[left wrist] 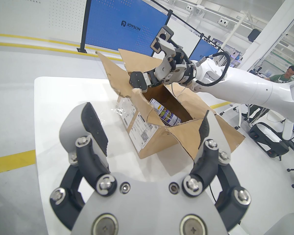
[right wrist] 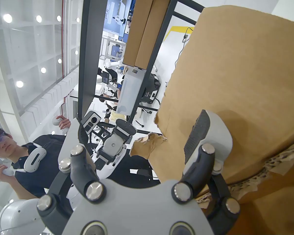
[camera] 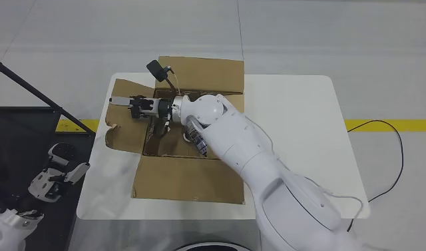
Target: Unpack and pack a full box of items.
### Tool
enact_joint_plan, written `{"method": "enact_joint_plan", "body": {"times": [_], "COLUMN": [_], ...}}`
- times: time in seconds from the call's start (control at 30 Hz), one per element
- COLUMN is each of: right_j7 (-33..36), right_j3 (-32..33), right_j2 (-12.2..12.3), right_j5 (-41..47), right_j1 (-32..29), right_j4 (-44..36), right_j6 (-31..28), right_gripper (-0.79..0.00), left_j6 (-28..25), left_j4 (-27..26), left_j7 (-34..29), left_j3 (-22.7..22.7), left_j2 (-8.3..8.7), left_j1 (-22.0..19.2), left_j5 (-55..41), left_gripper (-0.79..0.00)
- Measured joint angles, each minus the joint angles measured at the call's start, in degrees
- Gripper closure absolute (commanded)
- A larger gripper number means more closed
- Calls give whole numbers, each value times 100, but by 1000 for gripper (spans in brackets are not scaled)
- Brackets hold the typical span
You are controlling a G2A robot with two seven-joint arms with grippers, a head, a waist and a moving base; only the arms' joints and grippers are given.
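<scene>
An open cardboard box (camera: 190,181) stands on the white table (camera: 299,118) with its flaps spread. A printed bottle (left wrist: 165,114) lies inside it, also seen from above as the bottle (camera: 196,136). My right gripper (camera: 125,104) hangs over the box's torn left flap (camera: 123,128). It is open, and the flap's ragged edge (right wrist: 149,145) lies between the fingers of the right gripper (right wrist: 142,135). My left gripper (left wrist: 149,125) is open and holds nothing. It faces the box (left wrist: 147,133) from beyond the table's left edge, where the left gripper (camera: 66,166) sits low.
The right arm (camera: 266,164) crosses over the box from the near right. White tabletop lies bare to the right of the box. Left of the table is a black rack with a thin dark pole (camera: 40,94).
</scene>
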Motion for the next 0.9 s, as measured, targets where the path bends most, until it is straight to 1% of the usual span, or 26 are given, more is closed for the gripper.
{"method": "enact_joint_plan", "body": {"times": [0.13,0.27,0.4,0.47,0.63,0.73,0.87,0.9], "right_j7": [251,582,1095,1230,1530,1702,1920,1985], "right_j3": [130,275,472,572,927,1240,1814,2029], "right_j2": [109,243,451,565,957,1250,1694,1839], "right_j5": [-17,10,33,2,-119,-181,-350,-472], "right_j1": [113,120,110,106,-50,-284,-871,-1145], "right_j4": [-55,-170,-318,-379,-745,-1183,-2243,-2727], "right_j6": [-272,-449,-592,-660,-857,-906,-698,-543], "right_gripper": [-785,-785,-785,-785,-785,-785,-785,-785], "left_j6": [87,69,83,110,282,388,571,614], "left_j4": [-108,-286,-489,-572,-736,-773,-796,-801], "left_j7": [-32,-203,-544,-723,-1334,-1720,-2193,-2321], "left_j3": [18,22,100,175,455,654,939,1049], "left_j2": [-5,0,28,46,111,157,212,226], "left_j1": [-100,-253,-475,-595,-1004,-1301,-1704,-1826], "left_j5": [-34,-129,-290,-382,-730,-995,-1214,-1304], "left_gripper": [-785,-785,-785,-785,-785,-785,-785,-785]}}
